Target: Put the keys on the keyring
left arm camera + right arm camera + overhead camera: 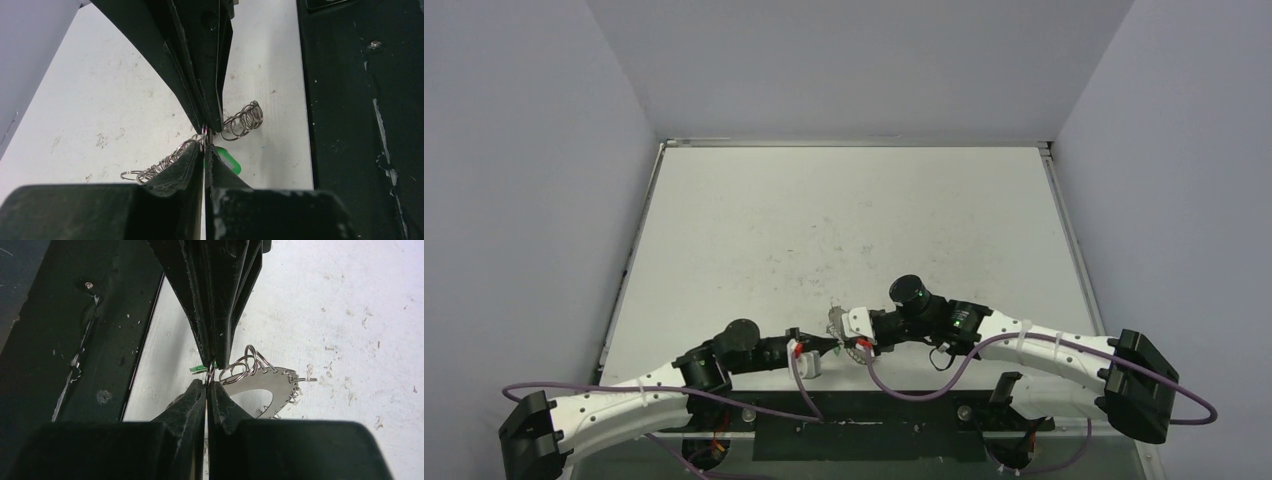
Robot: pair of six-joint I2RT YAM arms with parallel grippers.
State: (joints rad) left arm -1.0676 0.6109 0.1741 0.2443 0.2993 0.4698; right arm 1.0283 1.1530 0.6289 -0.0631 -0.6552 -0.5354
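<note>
A grey wall [524, 200] stands along the left edge of the white worktop [844, 220]. The left arm [654, 390] reaches in low from the near-left corner. The left end effector [205, 149] is closed to a thin slit. The green-tagged key [231, 163] shows only as its bright tag, jutting out just beside one of those fingers [222, 172]. I cannot tell whether the key itself is pinched.

The keyring [255, 387] sits at the middle of the near side, close to the black strip [864, 415] that runs along the worktop's front edge. The left wrist view shows it nearly edge-on, with its wire loops [243, 120] spreading to both sides of the point where the two end effectors meet tip to tip. The right wrist view shows its flat plate and wide hole lying to the right of that point.

The right end effector [207, 384] is also drawn narrow. It is closed on a small loop of the fringe, which runs up into the opposing tips. The right arm [1044, 350] comes in from the near-right corner.

Beyond the arms the worktop lies open to the back wall [854, 70]. The right wall [1174, 200] bounds the right side.
</note>
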